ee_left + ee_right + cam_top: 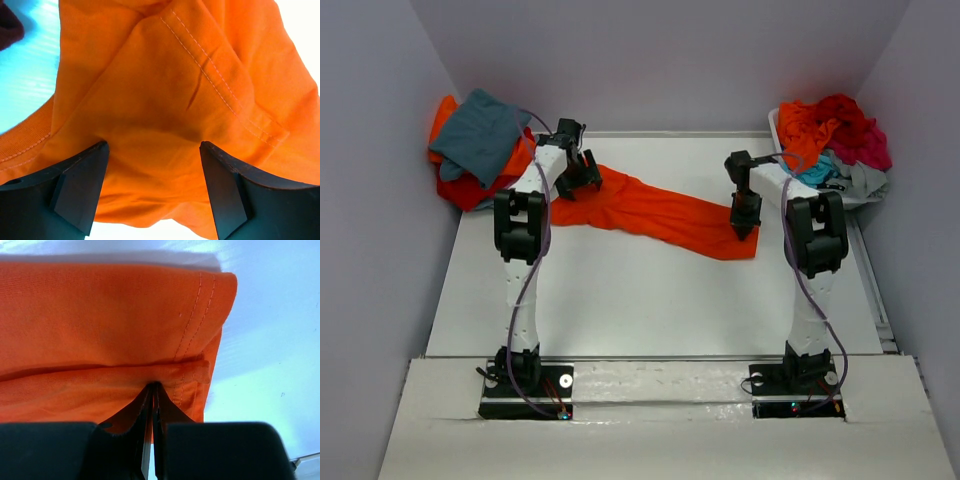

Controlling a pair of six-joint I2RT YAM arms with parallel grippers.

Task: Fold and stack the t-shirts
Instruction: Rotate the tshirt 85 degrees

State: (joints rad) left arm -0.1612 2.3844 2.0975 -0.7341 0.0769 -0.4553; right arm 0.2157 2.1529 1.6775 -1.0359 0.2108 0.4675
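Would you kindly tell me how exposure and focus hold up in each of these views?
Top external: even light, sharp, only faint shadows. Left wrist: orange t-shirt crisp, table blown out white, tinted cyan at left. Right wrist: its stitching sharp, right pincer blurred.

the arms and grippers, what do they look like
The left arm and right arm have white links, black joint housings and black base plates, with a thin purplish cable running along each. The left gripper and right gripper are black, with flat, wedge-shaped fingers.
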